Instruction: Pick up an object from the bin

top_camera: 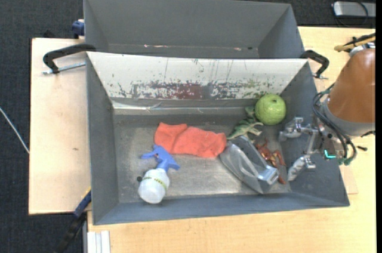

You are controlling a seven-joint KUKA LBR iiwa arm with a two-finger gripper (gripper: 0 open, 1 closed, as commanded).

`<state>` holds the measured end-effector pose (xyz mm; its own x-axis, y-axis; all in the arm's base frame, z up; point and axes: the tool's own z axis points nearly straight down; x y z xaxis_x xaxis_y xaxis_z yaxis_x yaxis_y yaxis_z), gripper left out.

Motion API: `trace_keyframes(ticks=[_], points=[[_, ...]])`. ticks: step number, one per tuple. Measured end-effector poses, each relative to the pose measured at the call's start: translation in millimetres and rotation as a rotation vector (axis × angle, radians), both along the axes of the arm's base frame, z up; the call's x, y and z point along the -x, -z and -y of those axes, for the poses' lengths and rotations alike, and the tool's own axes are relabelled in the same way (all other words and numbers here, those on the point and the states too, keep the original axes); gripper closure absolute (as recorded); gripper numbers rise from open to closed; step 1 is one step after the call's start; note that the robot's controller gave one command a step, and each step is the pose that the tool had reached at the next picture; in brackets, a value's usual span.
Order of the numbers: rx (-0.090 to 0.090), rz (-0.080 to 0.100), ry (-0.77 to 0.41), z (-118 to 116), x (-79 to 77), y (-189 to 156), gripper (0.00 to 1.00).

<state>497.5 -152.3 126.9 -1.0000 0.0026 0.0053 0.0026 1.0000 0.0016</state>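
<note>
From my station I see the gripper (296, 147) low at the right end of the bin (179, 25), its two silver fingers (292, 127) spread wide, just right of a crumpled grey pouch (245, 163) and some small red-brown bits (271, 156). A green apple (270, 109) sits behind them in the back right corner. Further left lie an orange-red cloth (190, 140) and a white spray bottle (155, 181) with a blue trigger.
</note>
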Motion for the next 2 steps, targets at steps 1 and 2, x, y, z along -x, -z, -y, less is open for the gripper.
trace_keyframes(ticks=[1, 2], points=[[0.002, 0.008, -0.002, -0.5, -2.2, -4.1, 0.00], [0.005, 0.012, 0.253, -1.1, -3.8, 37.2, 0.00]])
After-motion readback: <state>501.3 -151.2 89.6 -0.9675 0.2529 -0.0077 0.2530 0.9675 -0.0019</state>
